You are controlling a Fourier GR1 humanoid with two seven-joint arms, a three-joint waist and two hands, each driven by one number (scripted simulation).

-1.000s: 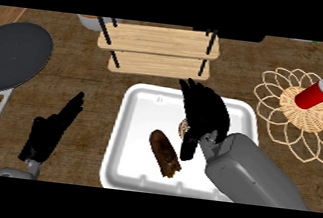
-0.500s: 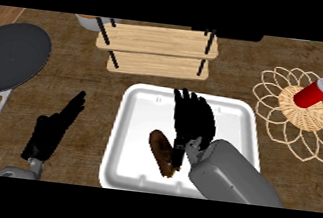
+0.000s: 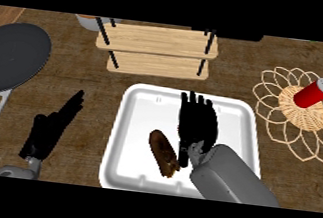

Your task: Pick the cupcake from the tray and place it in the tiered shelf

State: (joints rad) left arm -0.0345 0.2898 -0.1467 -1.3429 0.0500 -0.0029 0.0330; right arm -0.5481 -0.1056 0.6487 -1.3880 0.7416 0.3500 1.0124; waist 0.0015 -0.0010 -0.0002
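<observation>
A frying pan (image 3: 10,58) lies at ten o'clock, a red can (image 3: 314,92) on its wicker mat (image 3: 305,115) at two, the tiered shelf (image 3: 156,51) at twelve. The right hand (image 3: 196,122) hovers flat-fingered over the tray (image 3: 140,128), grasping nothing; a long brown item (image 3: 164,153) lies just at its nine o'clock. The left hand (image 3: 49,128) rests open at eight.

White tray (image 3: 142,109) at centre. Long brown item lies in its 7 o'clock part. Right hand (image 3: 196,122) over tray, fingers straight toward 12, just beside the long brown item at its 3 o'clock. Left hand (image 3: 53,126) open at 9 o'clock of tray. Tiered shelf (image 3: 157,50) at 12; frying pan (image 3: 6,58) at 10; red can (image 3: 314,92) on wicker mat (image 3: 305,115) at 2.
</observation>
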